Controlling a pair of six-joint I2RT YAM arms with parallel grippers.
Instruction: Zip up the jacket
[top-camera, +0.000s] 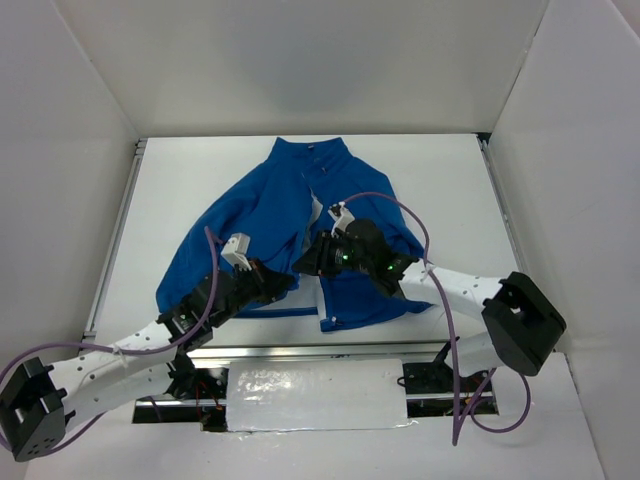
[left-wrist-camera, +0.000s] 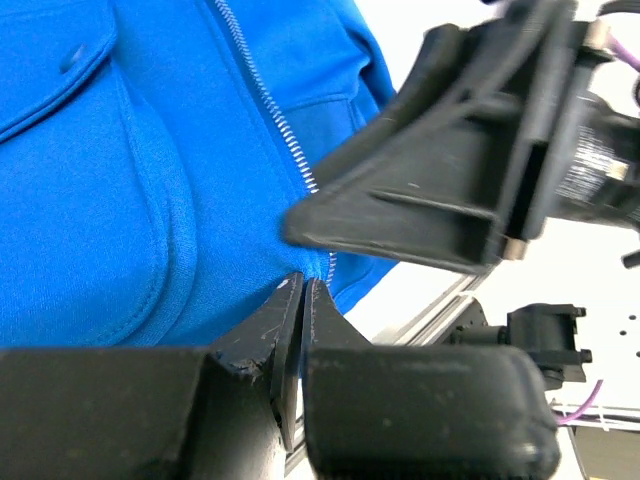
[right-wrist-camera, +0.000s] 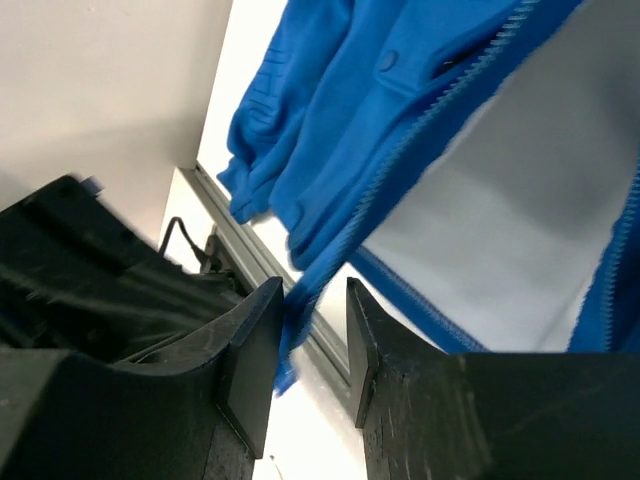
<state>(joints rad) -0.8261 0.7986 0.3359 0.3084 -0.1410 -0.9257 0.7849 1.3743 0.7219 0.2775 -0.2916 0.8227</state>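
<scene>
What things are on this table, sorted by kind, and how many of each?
Blue jacket: 1
Robot arms: 2, the left arm and the right arm
Pincers: 2, the left pincer closed at the jacket's bottom edge, and the right pincer open around a fold of the jacket
Total: 5

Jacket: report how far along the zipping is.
Done: the jacket is spread on the table, both arms at its bottom hem. In hand: the left gripper is shut on the hem below the zipper teeth; the right gripper is open, astride the same front edge. Left: the front gapes, lining showing; nothing is zipped toward the collar.
</scene>
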